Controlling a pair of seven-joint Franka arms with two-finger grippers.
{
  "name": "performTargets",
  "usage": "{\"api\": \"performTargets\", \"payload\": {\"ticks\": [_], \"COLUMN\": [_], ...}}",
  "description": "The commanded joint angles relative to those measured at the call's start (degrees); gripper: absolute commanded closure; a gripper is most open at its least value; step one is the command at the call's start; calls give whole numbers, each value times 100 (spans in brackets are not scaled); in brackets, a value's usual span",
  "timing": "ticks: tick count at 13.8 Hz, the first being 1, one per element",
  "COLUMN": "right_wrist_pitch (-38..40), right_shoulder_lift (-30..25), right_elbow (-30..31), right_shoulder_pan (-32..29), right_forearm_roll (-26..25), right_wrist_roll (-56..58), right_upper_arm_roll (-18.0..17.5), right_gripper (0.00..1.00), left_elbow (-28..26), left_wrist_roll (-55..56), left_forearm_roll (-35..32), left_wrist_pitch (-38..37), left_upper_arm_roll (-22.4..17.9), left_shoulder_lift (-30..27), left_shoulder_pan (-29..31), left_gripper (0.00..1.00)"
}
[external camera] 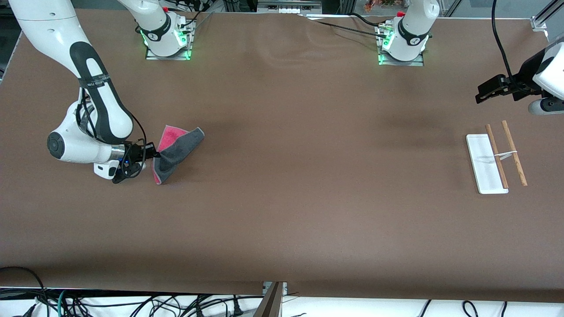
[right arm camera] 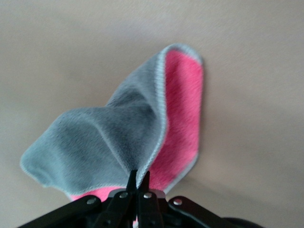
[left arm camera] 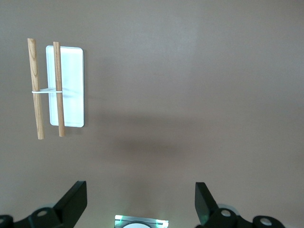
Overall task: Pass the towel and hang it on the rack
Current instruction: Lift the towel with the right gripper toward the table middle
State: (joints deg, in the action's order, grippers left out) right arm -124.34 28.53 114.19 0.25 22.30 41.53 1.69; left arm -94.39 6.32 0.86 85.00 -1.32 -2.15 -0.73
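The towel point(external camera: 176, 152), dark grey with a bright pink underside, is pinched at a fold by my right gripper point(external camera: 156, 154) near the right arm's end of the table; part of it droops toward the tabletop. In the right wrist view the towel point(right arm camera: 118, 133) fans out from the shut right gripper point(right arm camera: 139, 178). The rack point(external camera: 495, 160), a white base with two brown rods and a pale crosspiece, stands at the left arm's end. My left gripper point(external camera: 484, 92) is open and empty, in the air beside the rack. The left wrist view shows the rack point(left arm camera: 59, 90) and the spread left gripper point(left arm camera: 140, 202).
The two arm bases point(external camera: 167, 37) point(external camera: 403, 44) stand with green lights along the table's edge farthest from the front camera. Cables point(external camera: 132, 306) lie below the table's front edge. The brown tabletop point(external camera: 308, 176) stretches between towel and rack.
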Motion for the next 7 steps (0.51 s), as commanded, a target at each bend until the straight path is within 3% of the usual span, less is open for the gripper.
{"api": "performTargets", "payload": {"ticks": [1, 3, 5, 7], "right_wrist_pitch": [297, 410, 1014, 1385], "right_shoulder_lift": [-146, -312, -427, -444], "right_elbow": [-89, -448, -1079, -1782], "right_shoulder_pan": [-34, -34, 9, 167], "right_forearm_roll": [222, 205, 74, -477], "right_wrist_roll": [23, -388, -977, -1583], "right_upper_arm_roll": [-3, -160, -458, -783], "right_gripper": [100, 100, 100, 100], "left_elbow": [61, 70, 70, 70], "left_wrist_roll": [18, 18, 27, 27], "left_forearm_roll": [116, 116, 116, 116], "left_wrist_pitch": [-89, -89, -89, -89], "left_upper_arm_roll": [27, 27, 27, 27], "left_shoulder_lift": [-5, 4, -5, 4], "left_shoulder_pan": [46, 46, 46, 46], "left_gripper": [0, 0, 0, 0]}}
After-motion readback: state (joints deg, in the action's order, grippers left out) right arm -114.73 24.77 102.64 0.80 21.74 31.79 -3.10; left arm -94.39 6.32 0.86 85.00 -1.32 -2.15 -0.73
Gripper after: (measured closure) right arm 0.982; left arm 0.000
